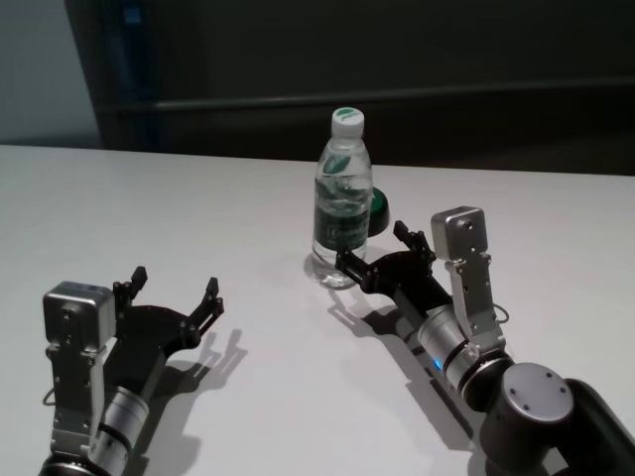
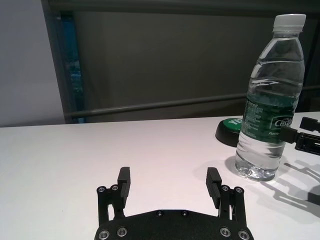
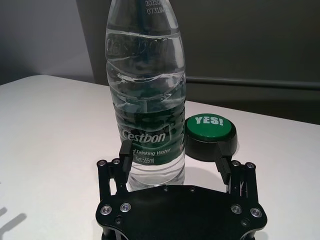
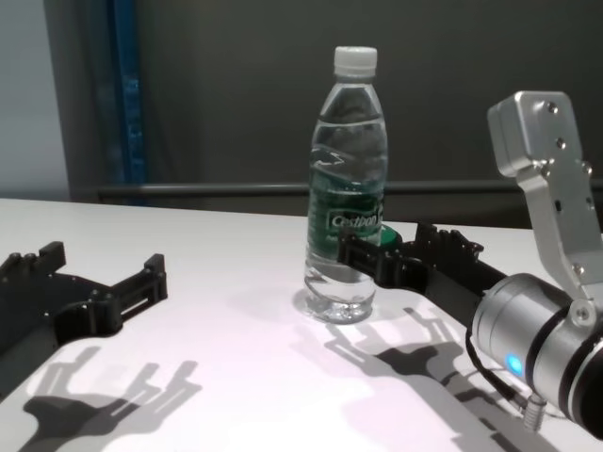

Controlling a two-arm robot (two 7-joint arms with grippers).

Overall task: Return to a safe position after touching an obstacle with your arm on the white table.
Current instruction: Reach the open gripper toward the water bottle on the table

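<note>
The white desk (image 1: 198, 208) is filling most of the head view, and its surface is plain and matte. Behind its far edge a dark wall is standing, with a grey horizontal rail (image 2: 150, 106) and a blue vertical strip (image 2: 72, 65) on the robot's left side.

The bottle (image 1: 342, 198) is standing upright on the desk, toward the far middle, a little to the robot's right. It is clear plastic with a white cap (image 4: 356, 59) and a dark green label (image 3: 150, 135), and it is holding clear water almost up to the neck.

The right arm (image 1: 456, 337) is reaching forward over the desk toward the bottle. The right end effector (image 3: 175, 152) is released, with its fingers spread wide. One finger (image 3: 126, 150) is lying just at the bottle's lower side, at the label; I cannot tell if it is really touching. The other finger is standing apart from the bottle, in front of the puck.

The left end effector (image 1: 175, 290) is hovering low over the desk on the robot's left, well apart from the bottle. It is also released, with nothing between its fingers.

A low black puck (image 3: 210, 134) with a green top reading "YES!" is sitting on the desk just behind the bottle, on its right.
</note>
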